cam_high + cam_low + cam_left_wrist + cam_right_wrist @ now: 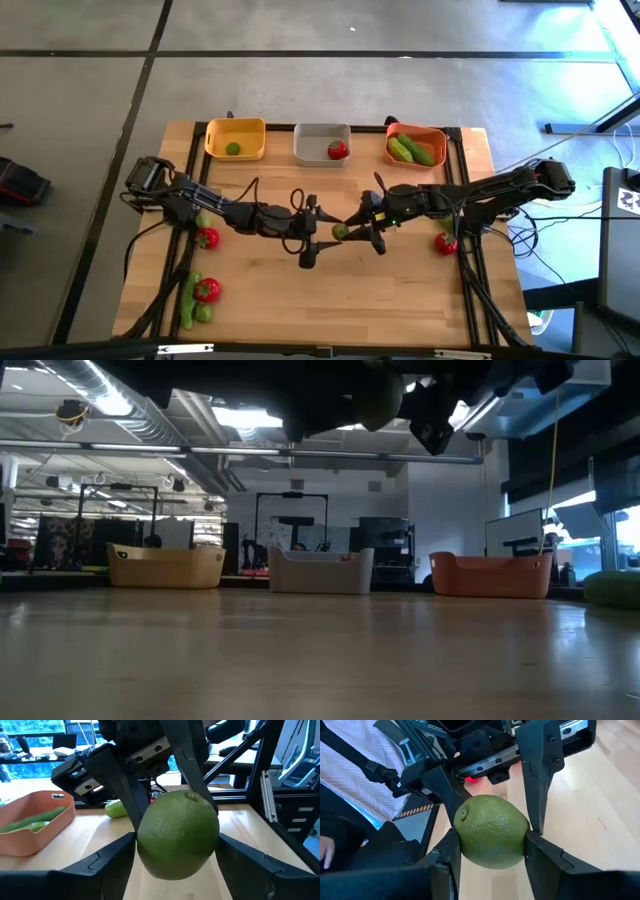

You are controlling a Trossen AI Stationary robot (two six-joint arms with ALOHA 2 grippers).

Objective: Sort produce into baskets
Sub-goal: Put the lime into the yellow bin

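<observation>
table point(400, 290): light wood top on a grey floor, dark frame rails along the sides
left arm point(190, 200): reaches from the table's left edge toward the middle
right arm point(490, 190): reaches from the right edge toward the middle, meets the left arm there
yellow basket point(235, 138): far edge, leftmost of three, one lime point(232, 149) inside
grey basket point(321, 143): far edge, middle, one tomato point(338, 150) inside
orange basket point(415, 146): far edge, rightmost, two cucumbers point(414, 151) lying side by side in it
left gripper point(322, 232): mid-table, raised off the wood, fingers point(115, 857) spread on either side of the held lime, whether they touch it i cannot tell
right gripper point(352, 226): mid-table facing the left gripper, fingers point(540, 855) pressed on both sides of the held lime, holding it
held lime point(340, 230): between the two grippers at table centre, in the air above the wood, fills both wrist views
loose tomatoes: one point(207, 238) near the left arm, one point(207, 290) nearer the front left corner, one point(446, 242) at the right side under the right arm
loose cucumber point(188, 298): front left, long axis running front to back, just beside the front tomato
loose limes: one point(204, 313) at front left touching the cucumber, another point(203, 219) partly under the left arm
person: dark sleeve and part of a hand point(326, 851) at the edge of the right wrist view
writing: none readable on baskets, arms or table
</observation>
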